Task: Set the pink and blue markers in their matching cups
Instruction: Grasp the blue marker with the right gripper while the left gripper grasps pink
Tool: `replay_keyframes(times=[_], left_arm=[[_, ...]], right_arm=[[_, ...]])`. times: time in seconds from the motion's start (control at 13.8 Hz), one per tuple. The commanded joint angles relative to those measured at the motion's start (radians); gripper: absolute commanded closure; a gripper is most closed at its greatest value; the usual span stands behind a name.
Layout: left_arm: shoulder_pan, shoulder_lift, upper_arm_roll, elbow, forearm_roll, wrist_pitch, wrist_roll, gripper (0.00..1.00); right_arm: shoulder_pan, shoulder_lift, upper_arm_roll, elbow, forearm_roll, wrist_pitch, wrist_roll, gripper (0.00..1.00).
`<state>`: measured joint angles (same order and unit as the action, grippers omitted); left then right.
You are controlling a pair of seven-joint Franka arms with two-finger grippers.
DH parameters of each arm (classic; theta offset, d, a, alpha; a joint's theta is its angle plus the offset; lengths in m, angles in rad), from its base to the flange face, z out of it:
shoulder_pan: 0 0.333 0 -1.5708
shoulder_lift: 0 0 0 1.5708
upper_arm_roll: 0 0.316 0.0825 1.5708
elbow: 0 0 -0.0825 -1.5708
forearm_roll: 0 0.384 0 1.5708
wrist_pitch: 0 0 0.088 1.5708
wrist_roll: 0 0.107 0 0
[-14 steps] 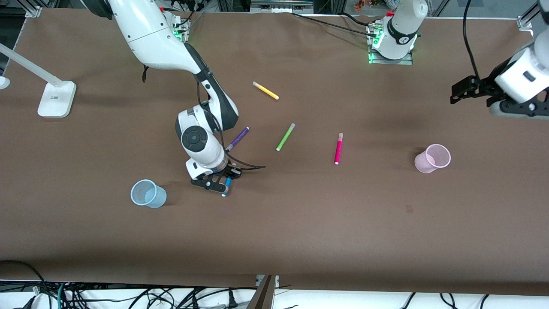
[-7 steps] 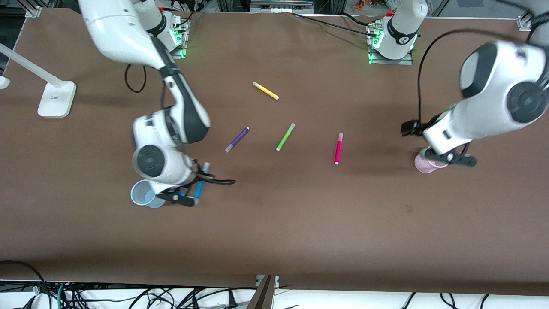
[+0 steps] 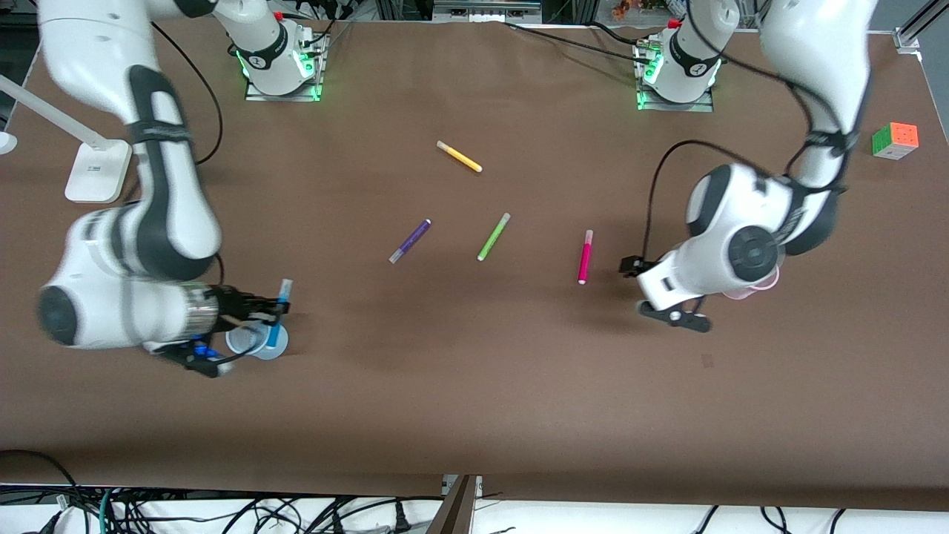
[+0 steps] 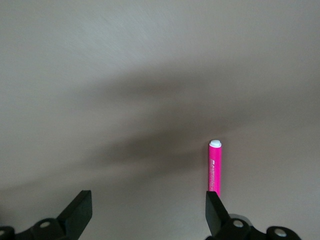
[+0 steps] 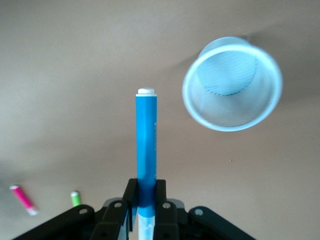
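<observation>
The blue marker [image 3: 277,320], pale cap up, is held tilted above the pale blue ribbed cup [image 3: 256,343], which stands upright and open-mouthed well toward the right arm's end from the pink marker [image 3: 585,257], lying flat near the partly hidden pale pink cup [image 3: 750,289].

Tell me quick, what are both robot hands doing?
Left gripper: open, empty, by the slim magenta-pink marker.
Right gripper: shut on the slim bright blue marker.
</observation>
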<state>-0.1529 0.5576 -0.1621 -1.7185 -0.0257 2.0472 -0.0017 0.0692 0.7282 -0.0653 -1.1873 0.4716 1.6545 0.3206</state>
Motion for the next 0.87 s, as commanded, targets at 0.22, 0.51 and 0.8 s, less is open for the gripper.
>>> replay_keyframes(times=[0.22, 0.51, 0.8], left_arm=[[-0.118, -0.247, -0.037, -0.441, 0.000, 0.233, -0.117, 0.00], [-0.163, -0.191, -0.045, -0.498, 0.062, 0.396, -0.167, 0.00], [-0.155, -0.110, -0.044, -0.490, 0.135, 0.500, -0.173, 0.00]], right_arm=[[-0.120, 0.043, 0.016, -0.030, 0.224, -0.035, -0.003, 1.00], [-0.152, 0.083, 0.018, -0.049, 0.298, -0.038, -0.003, 1.00], [-0.175, 0.103, 0.016, -0.061, 0.349, -0.061, -0.003, 1.00]])
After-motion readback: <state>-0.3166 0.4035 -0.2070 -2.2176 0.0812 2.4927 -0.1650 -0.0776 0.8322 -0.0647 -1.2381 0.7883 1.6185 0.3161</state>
